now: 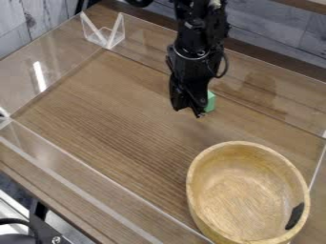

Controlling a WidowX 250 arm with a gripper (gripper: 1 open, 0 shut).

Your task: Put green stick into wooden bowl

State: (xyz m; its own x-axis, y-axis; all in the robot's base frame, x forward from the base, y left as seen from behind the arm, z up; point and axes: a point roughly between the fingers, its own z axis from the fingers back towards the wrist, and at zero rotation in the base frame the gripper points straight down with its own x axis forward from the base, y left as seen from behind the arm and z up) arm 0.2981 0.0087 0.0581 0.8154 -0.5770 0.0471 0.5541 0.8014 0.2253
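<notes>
The black gripper points down at the wooden tabletop, a little above the middle of the view. Its fingers are shut low over the green stick. Only a small bright green end of the stick shows at the right side of the fingertips, and it rests at table level. The wooden bowl is large, round and light tan, with nothing in it. It sits at the lower right, well apart from the gripper, and has a small dark mark on its right rim.
Clear plastic walls edge the wooden table on the left and the front. A clear plastic stand sits at the back left. Bare tabletop lies to the left of the gripper.
</notes>
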